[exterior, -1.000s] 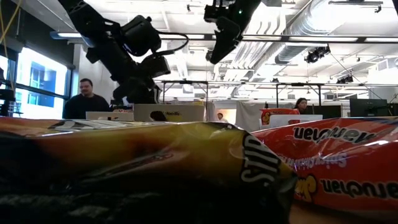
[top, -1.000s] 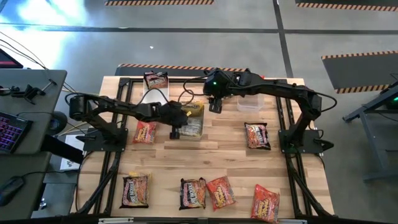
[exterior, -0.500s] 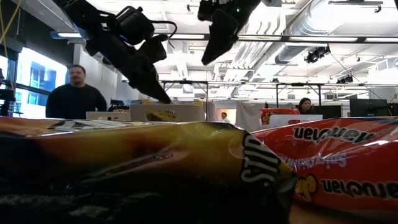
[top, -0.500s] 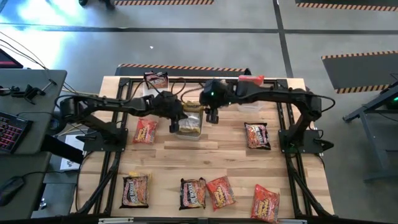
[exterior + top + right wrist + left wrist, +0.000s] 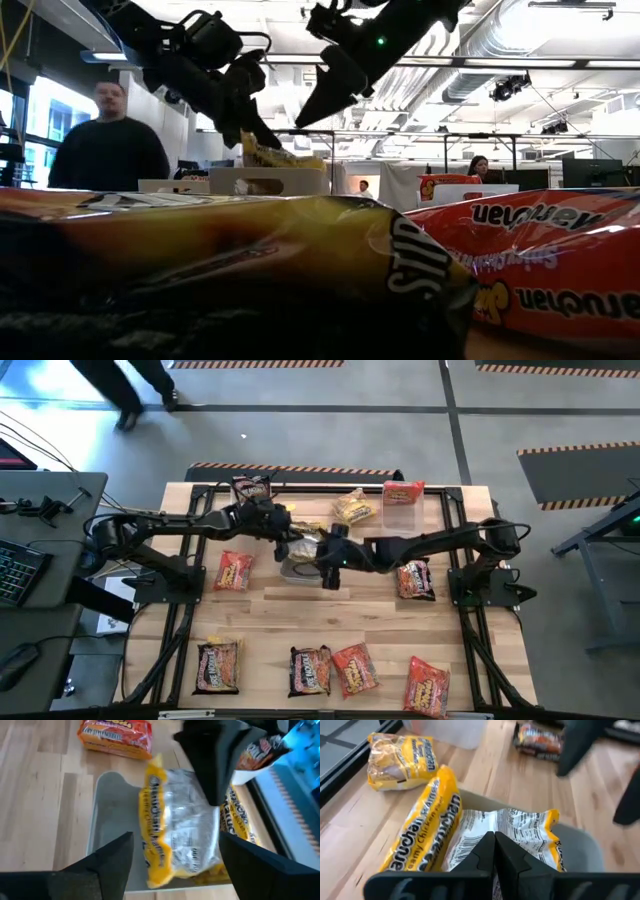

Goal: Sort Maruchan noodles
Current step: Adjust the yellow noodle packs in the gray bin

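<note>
A clear bin in the table's middle holds two yellow Maruchan packets. One lies tipped up with its white back showing, and its upper end stands above the bin's rim. The other lies beside it. My left gripper is shut at the tipped packet. My right gripper hangs open above the bin's near side, touching nothing. A third yellow packet lies on the table farther back. My left gripper meets the tipped yellow packet on its white back, slanting down from the table's far left. The fingers themselves hide the place of grip, so which edge they have cannot be told. The packet's raised end is at the fingertips and its lower end stays in the bin.
Dark and red-orange packets lie along the near edge. Others lie left and right of the bin. At the far edge one bin holds a dark packet and another a red one. A person stands beyond the table.
My right gripper has swung down from the far side toward the near edge and now hangs over the middle bin. My left gripper has risen and moved toward the far edge, rolling its wrist. The yellow packet's end has come up above the bin's rim.
</note>
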